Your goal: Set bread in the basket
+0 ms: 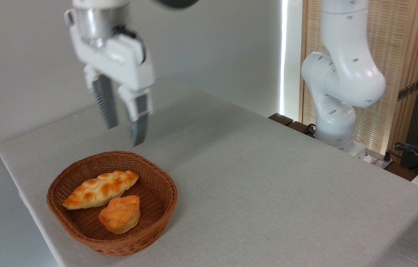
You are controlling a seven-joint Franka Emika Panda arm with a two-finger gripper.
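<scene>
Inside the round reddish-brown wicker basket [64, 217] the long golden braided bread [99, 189] lies beside a small orange bun [120, 214], so the empty, spread gripper [125, 128] above risks only clipping the rim if it dips.

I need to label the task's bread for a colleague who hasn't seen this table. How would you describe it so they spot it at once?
Find the wicker basket near the table's front-left corner. Two breads lie inside; the bread is the rear one. It is long, braided and pointed, unlike the short round orange bun in front.
</scene>
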